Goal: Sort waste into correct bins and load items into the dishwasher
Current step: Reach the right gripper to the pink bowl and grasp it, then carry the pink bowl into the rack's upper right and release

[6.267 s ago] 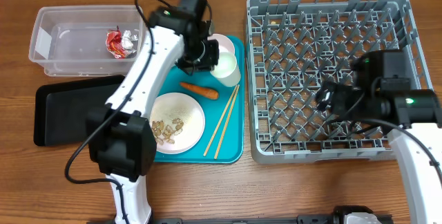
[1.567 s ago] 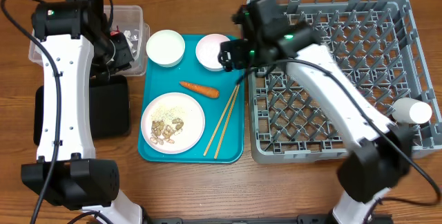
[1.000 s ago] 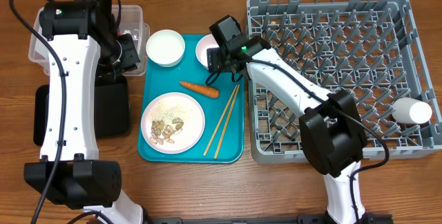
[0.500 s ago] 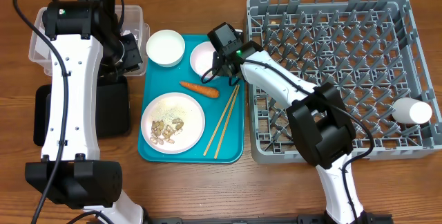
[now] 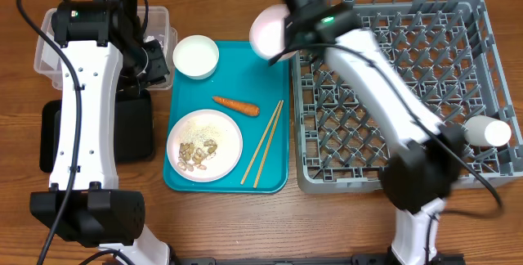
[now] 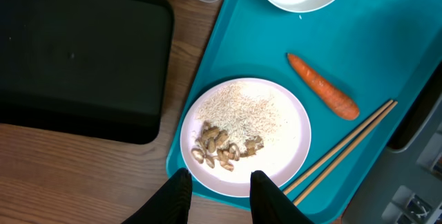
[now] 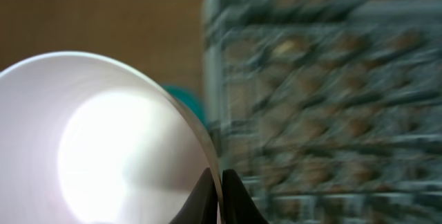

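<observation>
Two bowls, one plate, one carrot

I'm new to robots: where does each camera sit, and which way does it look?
Overhead: above the table, looking down at teal tray and dish rack; both arms show.
Left wrist: on left arm, looking down at plate and carrot; left tool shows.
Right wrist: on right arm, close on the bowl its right tool pinches.
Shared: overhead and left wrist both show the carrot.
</observation>
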Robot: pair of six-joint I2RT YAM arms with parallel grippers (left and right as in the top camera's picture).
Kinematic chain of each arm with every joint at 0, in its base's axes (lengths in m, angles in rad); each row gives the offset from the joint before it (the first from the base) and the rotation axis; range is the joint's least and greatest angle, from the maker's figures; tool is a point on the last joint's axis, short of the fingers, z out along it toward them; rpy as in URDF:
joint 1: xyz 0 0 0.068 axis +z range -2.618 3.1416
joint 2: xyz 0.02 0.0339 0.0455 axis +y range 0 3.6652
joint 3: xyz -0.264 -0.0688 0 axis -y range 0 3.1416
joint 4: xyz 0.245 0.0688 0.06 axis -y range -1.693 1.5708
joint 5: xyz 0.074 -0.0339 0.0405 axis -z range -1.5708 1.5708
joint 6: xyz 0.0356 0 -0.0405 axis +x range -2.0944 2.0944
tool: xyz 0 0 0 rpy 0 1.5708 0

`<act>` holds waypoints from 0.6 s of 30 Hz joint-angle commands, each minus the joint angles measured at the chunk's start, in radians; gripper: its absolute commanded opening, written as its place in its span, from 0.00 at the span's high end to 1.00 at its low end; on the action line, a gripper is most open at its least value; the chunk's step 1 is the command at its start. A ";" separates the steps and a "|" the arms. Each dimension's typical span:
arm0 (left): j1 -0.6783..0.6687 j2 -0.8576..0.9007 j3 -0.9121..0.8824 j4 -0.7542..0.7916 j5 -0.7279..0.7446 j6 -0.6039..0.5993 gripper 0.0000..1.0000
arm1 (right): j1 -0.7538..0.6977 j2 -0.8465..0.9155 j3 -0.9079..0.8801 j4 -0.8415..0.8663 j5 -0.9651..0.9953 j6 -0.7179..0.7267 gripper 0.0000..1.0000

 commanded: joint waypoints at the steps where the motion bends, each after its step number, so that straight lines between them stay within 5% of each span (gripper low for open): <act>1: -0.006 -0.015 0.010 0.009 -0.005 -0.018 0.69 | -0.080 -0.125 0.041 -0.027 0.366 -0.067 0.96; 5: -0.006 -0.015 0.010 0.017 0.010 -0.018 0.69 | -0.226 -0.127 0.037 -0.035 0.547 -0.170 0.96; 13: -0.006 -0.015 0.010 0.019 0.009 -0.017 0.69 | -0.526 -0.032 0.033 -0.038 0.857 -0.055 0.96; 18: -0.006 -0.015 0.010 0.020 0.009 -0.018 0.69 | -0.591 0.037 -0.011 -0.064 0.911 0.038 0.96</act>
